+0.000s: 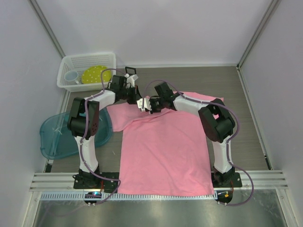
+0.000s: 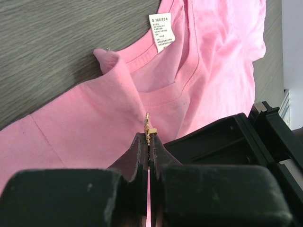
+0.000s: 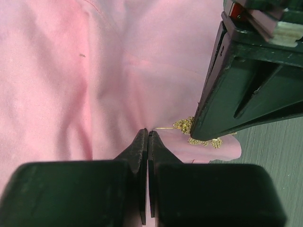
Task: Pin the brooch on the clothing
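Note:
The pink T-shirt (image 1: 165, 151) lies flat on the table, collar at the far end. My left gripper (image 2: 149, 135) is shut on the small gold brooch (image 2: 149, 124) and holds it edge-on just above the fabric beside the collar, near the white label (image 2: 162, 32). In the right wrist view the brooch (image 3: 185, 126) sticks out under the left fingers (image 3: 236, 94), its thin pin pointing at my right gripper (image 3: 147, 133). The right gripper is shut just above the shirt (image 3: 71, 85). In the top view both grippers meet over the shirt's upper left (image 1: 146, 104).
A white basket (image 1: 87, 57) with a yellow plate (image 1: 93, 74) and a cup (image 1: 71, 75) stands at the back left. A teal tub (image 1: 52, 137) sits left of the left arm. Walls close in the table on three sides.

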Tool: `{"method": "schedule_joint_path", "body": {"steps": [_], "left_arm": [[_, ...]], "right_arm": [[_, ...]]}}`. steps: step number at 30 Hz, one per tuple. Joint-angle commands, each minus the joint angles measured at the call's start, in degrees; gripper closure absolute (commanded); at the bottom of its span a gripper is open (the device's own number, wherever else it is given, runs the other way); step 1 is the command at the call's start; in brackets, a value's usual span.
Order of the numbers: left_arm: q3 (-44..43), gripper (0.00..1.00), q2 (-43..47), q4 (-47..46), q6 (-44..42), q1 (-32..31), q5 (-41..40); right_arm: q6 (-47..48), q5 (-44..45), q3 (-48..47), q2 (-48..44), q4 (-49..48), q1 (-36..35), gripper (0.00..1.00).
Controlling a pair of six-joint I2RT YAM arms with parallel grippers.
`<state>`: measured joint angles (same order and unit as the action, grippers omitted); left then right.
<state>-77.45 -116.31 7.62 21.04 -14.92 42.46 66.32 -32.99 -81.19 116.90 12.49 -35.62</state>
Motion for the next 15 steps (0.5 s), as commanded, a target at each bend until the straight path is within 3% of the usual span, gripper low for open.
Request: {"method": "schedule_joint_path", "body": {"steps": [1, 15], "left_arm": [[-0.16, 0.98, 0.73, -0.32, -1.96, -0.11, -0.27], [0.37, 0.98, 1.61, -0.15, -2.58, -1.43, 0.87]], "right_arm": [[1.35, -0.23, 0.33, -3.79, -2.21, -0.42, 0.99], [2.84, 0.21, 0.33, -3.61, -2.3, -0.42, 0.99]]}}
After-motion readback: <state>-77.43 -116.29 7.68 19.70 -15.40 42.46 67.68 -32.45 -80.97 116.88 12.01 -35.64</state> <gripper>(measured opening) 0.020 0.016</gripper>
